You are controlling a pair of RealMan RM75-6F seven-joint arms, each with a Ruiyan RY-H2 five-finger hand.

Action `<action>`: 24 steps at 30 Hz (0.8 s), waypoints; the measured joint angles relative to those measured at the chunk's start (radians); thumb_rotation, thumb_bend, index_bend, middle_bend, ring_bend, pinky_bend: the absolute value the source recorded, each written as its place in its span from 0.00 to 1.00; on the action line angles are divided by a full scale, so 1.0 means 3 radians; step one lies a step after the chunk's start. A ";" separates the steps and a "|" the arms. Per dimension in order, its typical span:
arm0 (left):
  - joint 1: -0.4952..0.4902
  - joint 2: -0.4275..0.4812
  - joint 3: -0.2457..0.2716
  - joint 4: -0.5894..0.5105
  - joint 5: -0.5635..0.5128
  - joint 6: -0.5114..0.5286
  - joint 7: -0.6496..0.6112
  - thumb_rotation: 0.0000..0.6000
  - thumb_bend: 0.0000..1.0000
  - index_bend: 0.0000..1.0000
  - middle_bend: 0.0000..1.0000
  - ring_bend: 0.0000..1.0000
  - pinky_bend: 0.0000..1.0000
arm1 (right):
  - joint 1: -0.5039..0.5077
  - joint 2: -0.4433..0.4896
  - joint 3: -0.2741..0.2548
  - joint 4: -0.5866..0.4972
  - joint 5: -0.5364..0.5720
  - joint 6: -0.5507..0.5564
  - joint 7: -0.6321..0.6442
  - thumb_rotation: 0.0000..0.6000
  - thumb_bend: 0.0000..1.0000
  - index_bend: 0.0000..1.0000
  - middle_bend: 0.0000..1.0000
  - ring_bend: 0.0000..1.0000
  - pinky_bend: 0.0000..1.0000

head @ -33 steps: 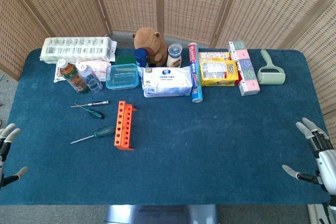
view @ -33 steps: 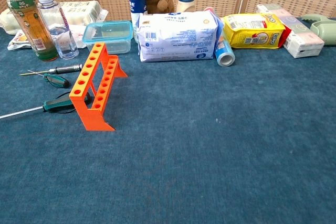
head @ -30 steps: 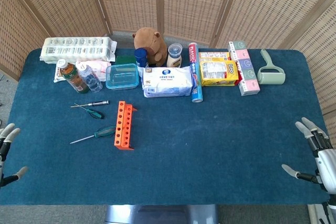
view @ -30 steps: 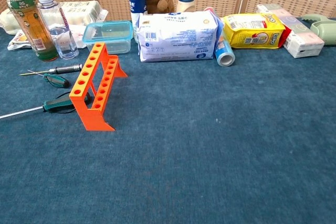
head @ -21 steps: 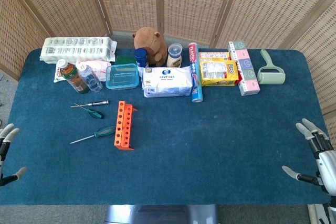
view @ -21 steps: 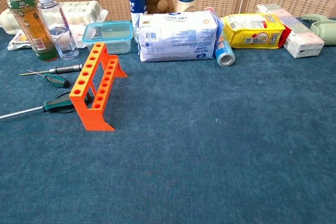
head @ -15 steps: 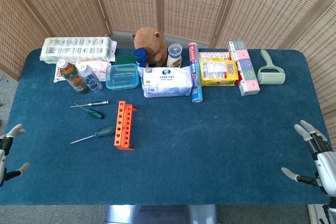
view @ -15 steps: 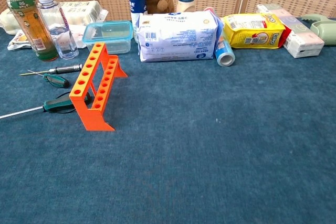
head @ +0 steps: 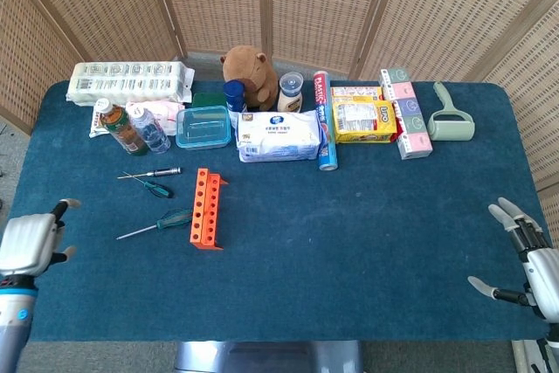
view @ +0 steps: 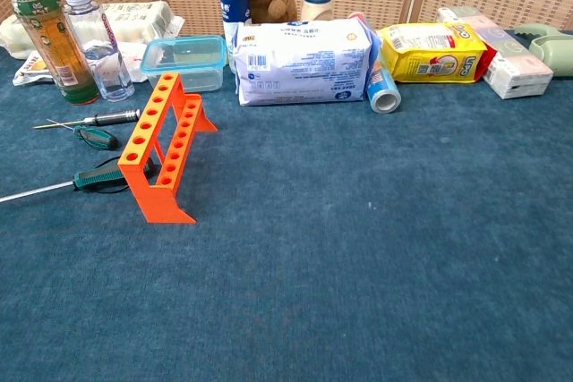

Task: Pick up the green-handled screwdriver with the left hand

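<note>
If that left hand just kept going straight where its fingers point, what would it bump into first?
Probably the tip of the green-handled screwdriver. The left hand points roughly right across bare cloth; height is unclear.

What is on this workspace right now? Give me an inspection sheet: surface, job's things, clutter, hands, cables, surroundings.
Surface: table covered in dark blue cloth.
Job's things: green-handled screwdriver lying flat just left of the orange rack, untouched; a smaller green-handled screwdriver and a dark-handled one lie behind it.
Clutter: back row holds a tea bottle, water bottle, blue-lidded container, plush toy, wipes pack, yellow pack, lint roller.
Hands: left hand at the table's left edge, holding nothing, finger pose unclear; right hand at the right edge, fingers spread, holding nothing.
Cables: nothing seen.
Surroundings: woven folding screen behind the table.
</note>
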 measured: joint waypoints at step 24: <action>-0.0926 -0.1170 -0.0362 0.0363 -0.1448 -0.0234 0.0625 1.00 0.09 0.32 0.87 0.89 0.93 | 0.0010 0.0026 -0.0011 0.0049 -0.0013 0.0001 0.0118 1.00 0.00 0.00 0.00 0.00 0.00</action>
